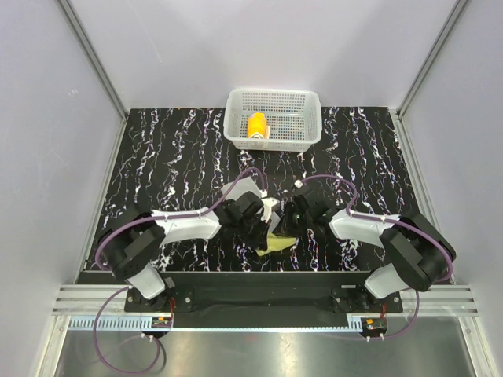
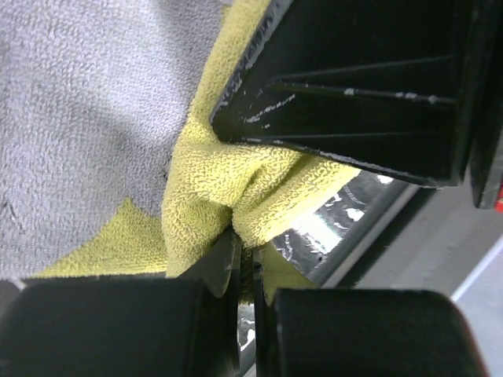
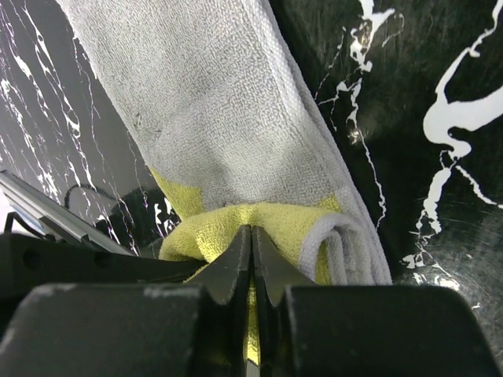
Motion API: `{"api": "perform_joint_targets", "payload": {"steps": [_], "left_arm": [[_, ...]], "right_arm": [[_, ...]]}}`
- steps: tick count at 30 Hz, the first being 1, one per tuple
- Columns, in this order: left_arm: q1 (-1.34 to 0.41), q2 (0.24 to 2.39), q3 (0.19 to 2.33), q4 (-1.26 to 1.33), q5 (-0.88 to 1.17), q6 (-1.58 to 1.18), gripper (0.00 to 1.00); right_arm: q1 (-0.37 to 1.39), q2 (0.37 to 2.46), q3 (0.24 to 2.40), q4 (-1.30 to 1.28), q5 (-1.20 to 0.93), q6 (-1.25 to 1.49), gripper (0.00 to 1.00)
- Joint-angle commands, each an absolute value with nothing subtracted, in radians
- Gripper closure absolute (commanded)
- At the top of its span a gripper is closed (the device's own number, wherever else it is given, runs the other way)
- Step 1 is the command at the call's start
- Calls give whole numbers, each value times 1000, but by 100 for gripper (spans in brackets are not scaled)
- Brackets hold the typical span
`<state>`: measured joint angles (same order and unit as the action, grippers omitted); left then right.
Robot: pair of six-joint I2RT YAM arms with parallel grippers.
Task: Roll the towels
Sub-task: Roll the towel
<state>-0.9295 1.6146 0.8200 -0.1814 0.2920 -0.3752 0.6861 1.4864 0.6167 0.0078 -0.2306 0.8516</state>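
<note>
The light grey towel with yellow-green blotches [image 1: 275, 242] lies bunched near the table's front edge, between my two grippers. My left gripper [image 1: 262, 226] is shut on a yellow fold of this towel [image 2: 94, 94], pinched between its tips [image 2: 245, 245]. My right gripper [image 1: 289, 223] is shut on the yellow edge of the same towel [image 3: 212, 94] at its tips [image 3: 251, 232]; beside them the cloth curls into a small rolled end [image 3: 346, 243]. The two grippers nearly touch. The orange towel [image 1: 257, 126] sits rolled inside the white basket.
The white perforated basket [image 1: 308, 118] stands at the back centre of the black marbled table [image 1: 173, 157]. The right gripper's black body [image 2: 354, 94] fills the upper right of the left wrist view. A metal rail [image 1: 259, 279] runs along the front edge.
</note>
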Motion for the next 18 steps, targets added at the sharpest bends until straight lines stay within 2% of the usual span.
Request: {"api": "perform_joint_targets", "payload": {"steps": [1,5,9,13,18], "left_arm": [[-897,1644,790,-95,440,-413,100],[-861,1658,796,-104,526,-442,100],[-836,1654,795,-115,561,-486,100],[-815,1658,792,-133,583,-508,100],[-793,1666,766,-98,617,-555,100]], "right_arm": [[673,1494,675,-34,-256,812,92],[666,1490,722,-101,-249,782,93],[655,1459,826,-202,-203,735,88],[643,1431,935,-325,-121,671,78],[630,1390,980,-399,-61,643,76]]}}
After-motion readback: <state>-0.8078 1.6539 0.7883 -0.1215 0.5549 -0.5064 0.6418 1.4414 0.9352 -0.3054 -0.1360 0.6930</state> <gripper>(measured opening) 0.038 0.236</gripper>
